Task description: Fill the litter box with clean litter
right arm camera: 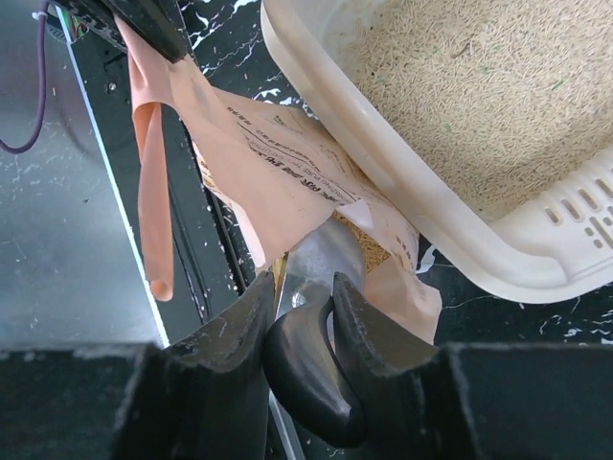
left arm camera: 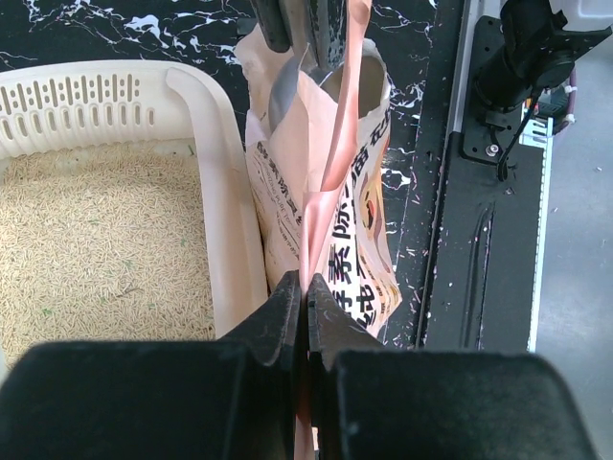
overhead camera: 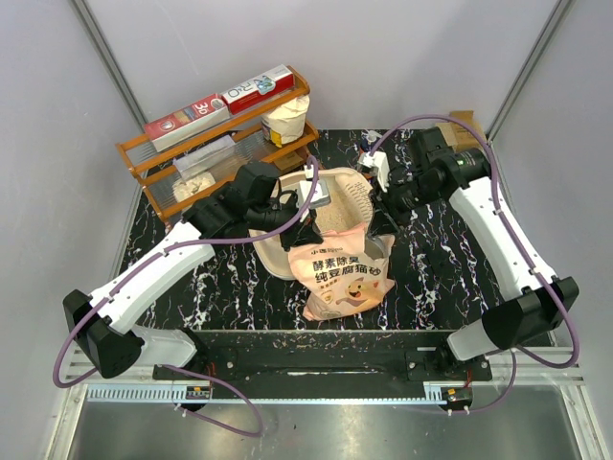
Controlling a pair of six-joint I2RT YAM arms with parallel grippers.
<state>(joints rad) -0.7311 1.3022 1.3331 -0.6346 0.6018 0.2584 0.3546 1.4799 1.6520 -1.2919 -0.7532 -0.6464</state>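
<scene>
The cream litter box point(overhead camera: 352, 180) sits mid-table and holds a layer of tan clean litter point(overhead camera: 340, 218). The peach-orange litter bag point(overhead camera: 345, 280) stands against its near rim, mouth up. My left gripper point(overhead camera: 308, 228) is shut on a thin peach edge of the bag point(left arm camera: 335, 192), beside the box rim point(left arm camera: 225, 192) and the litter point(left arm camera: 96, 240). My right gripper point(overhead camera: 385, 199) is shut point(right arm camera: 305, 287) on the dark glossy handle of a metal scoop, whose silver blade is in the bag's mouth point(right arm camera: 278, 163). The box point(right arm camera: 450, 220) and litter point(right arm camera: 479, 86) lie just beyond.
An orange wooden rack point(overhead camera: 163, 182) with boxes on top and white sacks point(overhead camera: 285, 120) stands at the back left, close behind the left arm. A cardboard box point(overhead camera: 466, 125) sits at the back right. Grey walls close in the table.
</scene>
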